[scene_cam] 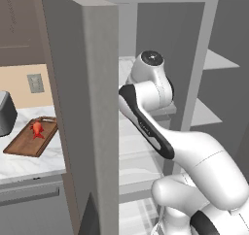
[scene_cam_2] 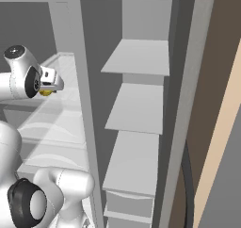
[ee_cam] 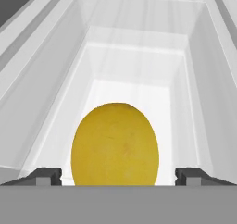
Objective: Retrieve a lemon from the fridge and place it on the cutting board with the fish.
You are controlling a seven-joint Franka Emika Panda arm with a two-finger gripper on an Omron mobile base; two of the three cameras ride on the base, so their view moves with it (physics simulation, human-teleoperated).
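With its gripper spread wide — one fingertip on each side of the lemon, ready to close — the arm reaches onto a shelf of the open fridge, while the fish waits on the cutting board near the counter's front edge.

I can read no text, label, brand, number or sign anywhere in these pictures. The outer door of the fridge in front of me is plain grey, with no lettering on it that I can make out. The small wall plate above the counter has marks too small and blurred for me to read.
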